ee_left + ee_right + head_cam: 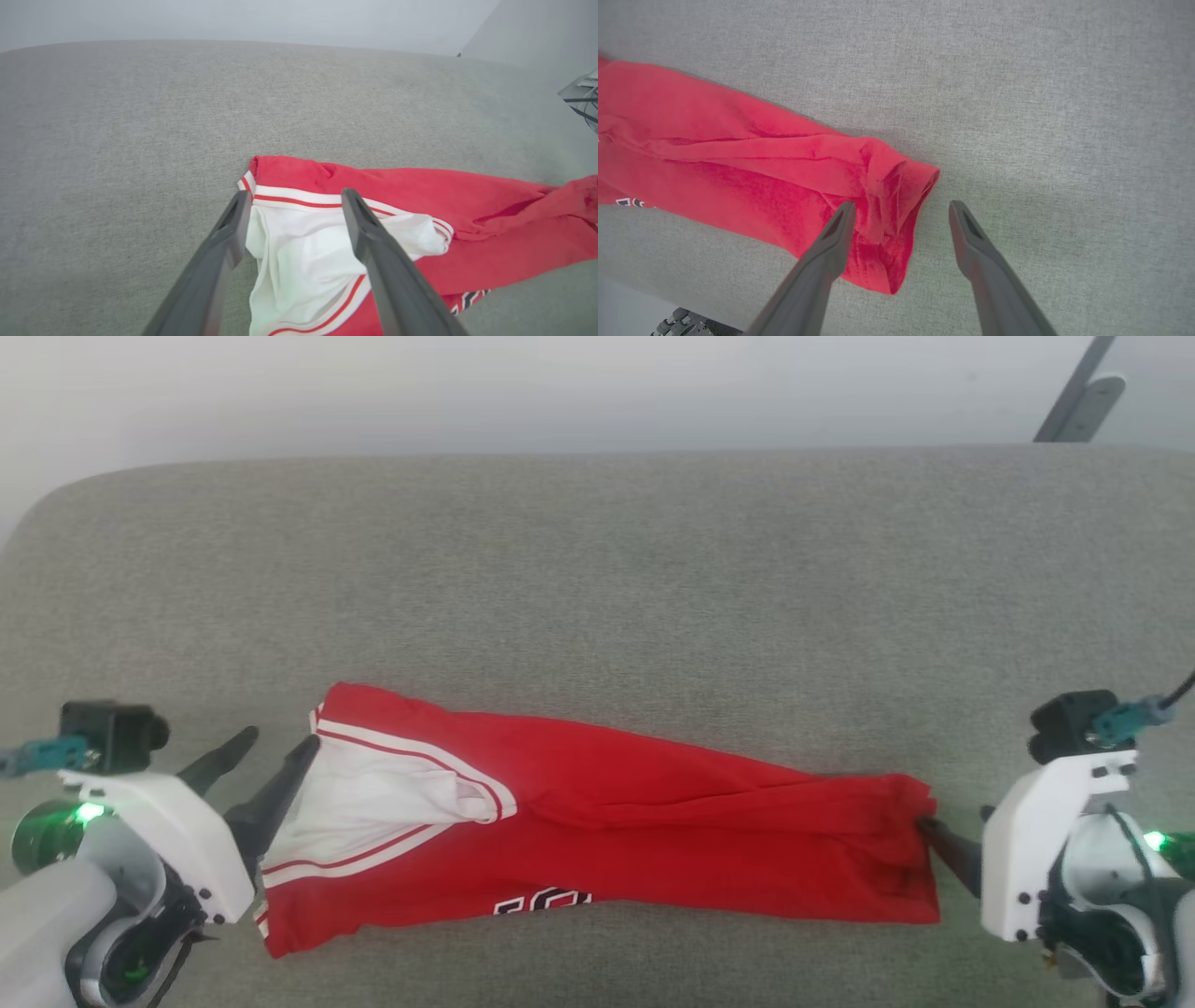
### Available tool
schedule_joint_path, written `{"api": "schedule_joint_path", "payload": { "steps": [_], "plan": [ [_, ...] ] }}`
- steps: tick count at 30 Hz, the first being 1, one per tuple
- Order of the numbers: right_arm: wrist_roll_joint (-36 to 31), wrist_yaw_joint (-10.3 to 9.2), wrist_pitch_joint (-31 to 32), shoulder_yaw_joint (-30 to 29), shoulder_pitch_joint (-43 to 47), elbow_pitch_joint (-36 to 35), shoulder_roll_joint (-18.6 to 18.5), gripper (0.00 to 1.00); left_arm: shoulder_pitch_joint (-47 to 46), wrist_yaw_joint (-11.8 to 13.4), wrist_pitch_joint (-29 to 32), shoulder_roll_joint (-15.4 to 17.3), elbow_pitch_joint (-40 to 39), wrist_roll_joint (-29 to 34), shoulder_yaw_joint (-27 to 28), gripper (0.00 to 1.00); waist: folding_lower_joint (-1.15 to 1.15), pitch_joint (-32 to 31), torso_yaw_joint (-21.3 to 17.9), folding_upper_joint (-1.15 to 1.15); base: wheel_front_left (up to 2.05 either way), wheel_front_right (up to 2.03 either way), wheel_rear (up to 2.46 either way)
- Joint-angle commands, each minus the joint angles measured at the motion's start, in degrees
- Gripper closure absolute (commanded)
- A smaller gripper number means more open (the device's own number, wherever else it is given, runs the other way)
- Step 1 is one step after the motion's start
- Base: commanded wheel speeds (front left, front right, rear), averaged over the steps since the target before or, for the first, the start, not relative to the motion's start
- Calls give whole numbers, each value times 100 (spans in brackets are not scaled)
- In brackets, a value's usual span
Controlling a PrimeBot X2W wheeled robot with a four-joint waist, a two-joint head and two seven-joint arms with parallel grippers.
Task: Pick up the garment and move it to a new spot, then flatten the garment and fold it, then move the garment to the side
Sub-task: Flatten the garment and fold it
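Note:
The garment (653, 803), a bright red jersey, lies stretched in a long crumpled band across the grey cushioned surface (597, 569). Its white striped panel (373, 793) is at the left end, and black-and-white lettering (541, 902) peeks out at the front edge. My left gripper (280, 744) stands open at that left end. In the left wrist view the left gripper (295, 196) has its fingers spread over the white part of the garment (303, 261). My right gripper (952, 821) is open at the right end. There the right gripper (902, 205) straddles the garment's (738, 154) red hem, one finger over the cloth.
The grey surface extends far behind the garment and to both sides. Its rounded back edge meets a pale wall. A dark metal strut (1074, 401) leans at the upper right beyond that edge. Some dark hardware (677, 322) shows below the surface's front edge.

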Motion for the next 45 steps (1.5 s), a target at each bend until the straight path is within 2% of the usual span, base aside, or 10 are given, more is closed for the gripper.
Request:
{"api": "schedule_joint_path", "payload": {
  "steps": [1, 7, 11, 18, 25, 32, 33, 35, 36, 45],
  "plan": [
    [12, -5, 16, -68, 50, 22, -23, 0, 126, -20, -132, -19, 32, -58, 55, 0, 0, -21, 40, 0, 0, 0, 0],
    [82, -5, -22, -350, 99, 339, -4, 0, 533, -33, -487, -142, 278, 101, 502, 0, 0, -37, 215, 0, 0, 0, 0],
    [121, -5, -92, -434, 71, 642, -13, 0, 919, -85, -500, -342, 439, 469, 1378, 0, 0, -15, 355, 0, 0, 0, 0],
    [233, -5, -232, -379, -165, 1270, 8, 0, 1877, -362, -503, -929, 689, 1305, 3068, 0, 0, 45, 559, 0, 0, 0, 0],
    [331, -5, -367, -163, -444, 1905, 54, 0, 2581, -699, -503, -1666, 824, 2171, 4487, 0, 0, 61, 703, 0, 0, 0, 0],
    [660, -4, -518, 175, -580, 2242, 110, 0, 3157, -893, -501, -2380, 668, 3104, 5797, 0, 0, 34, 831, 0, 0, 0, 0],
    [723, -4, -554, 209, -603, 2263, 107, 20, 3274, -905, -500, -2496, 617, 3254, 5966, 0, 0, 28, 842, 0, 0, 0, 0],
    [850, -4, -619, 290, -642, 2264, 86, 94, 3452, -924, -500, -2684, 515, 3504, 6270, 0, 0, 17, 866, 0, 0, 0, 0],
    [923, -4, -655, 321, -653, 2260, 72, 100, 3523, -925, -500, -2774, 422, 3623, 6362, 0, 0, 7, 876, 0, 0, 0, 0],
    [1293, -5, -978, 435, -741, 2363, -173, 100, 4075, -932, -500, -3242, -162, 3958, 6830, 0, 0, -123, 956, 0, 0, 0, 0]
  ]
}}
